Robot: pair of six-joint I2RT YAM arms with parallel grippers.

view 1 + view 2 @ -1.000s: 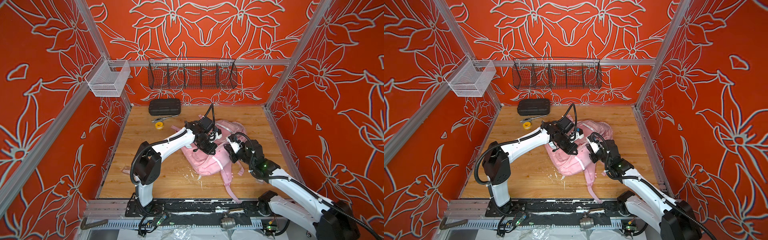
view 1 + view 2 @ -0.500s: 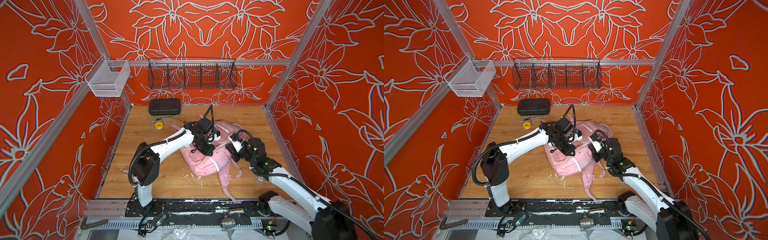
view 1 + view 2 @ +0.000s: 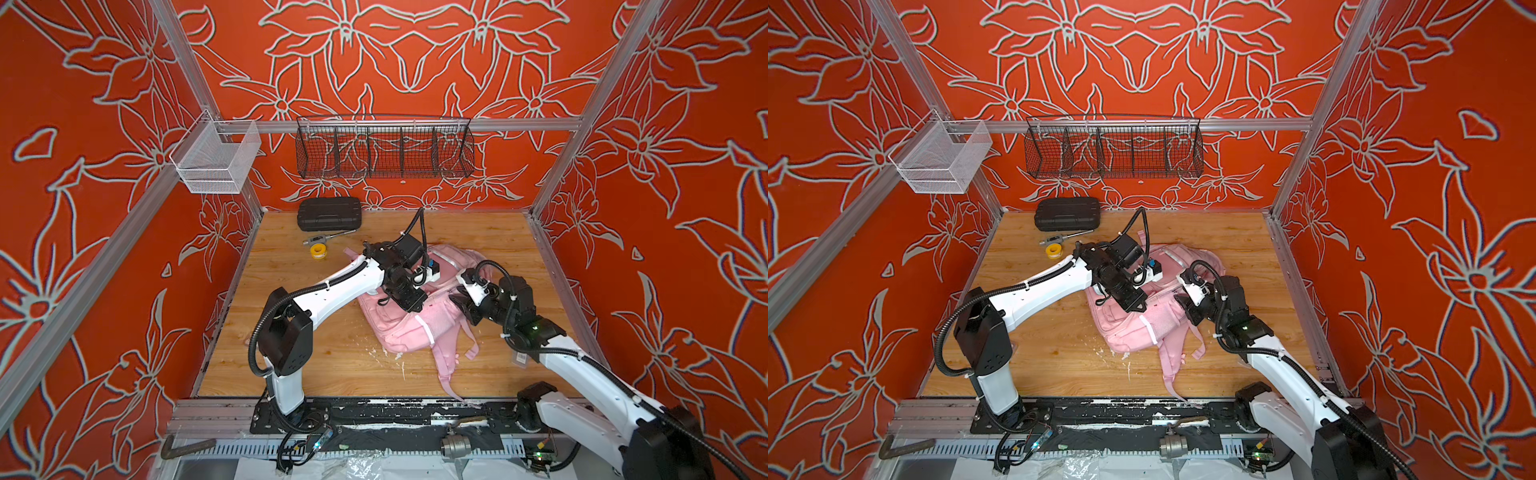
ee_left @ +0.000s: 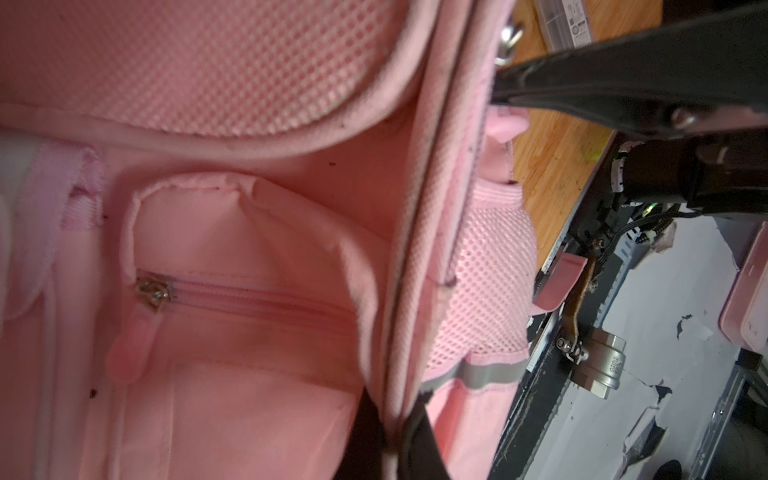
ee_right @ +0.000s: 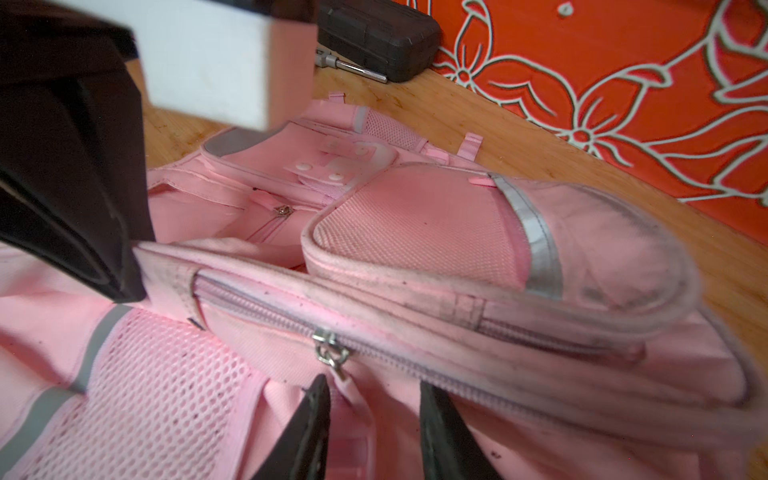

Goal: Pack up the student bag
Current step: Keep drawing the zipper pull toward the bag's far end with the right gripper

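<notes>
Two grippers work on one bag [image 3: 415, 332], which lies slumped on the table [image 3: 316, 365], a little right of centre in both top views, with its straps trailing toward my bases.

My left gripper [image 4: 392, 415] is clamped tight on the bag's rim, at the seam beside the mesh side pocket. I judge that this pinch is an anchor. The fabric is soft, so the rim would sag and the zip track would buckle unless something held it taut. From that wrist I look onto the bag's front at an outer pocket [image 4: 249, 303] with its own small zip closed, and I do not see the main compartment open.

My right gripper [image 5: 372, 380] has its jaws parted to a middling gap with nothing between them. The zip pull [image 5: 330, 353] hangs just past the fingertips, apart from both. I judge that the pull is their target, since the left clamp gives them tension to draw against. Whether the aim is to open the mouth or shut it I cannot tell.

At the back lie a case [image 3: 329, 213], a tool [image 3: 328, 237] and a tape roll [image 3: 318, 250], well apart from the bag.
</notes>
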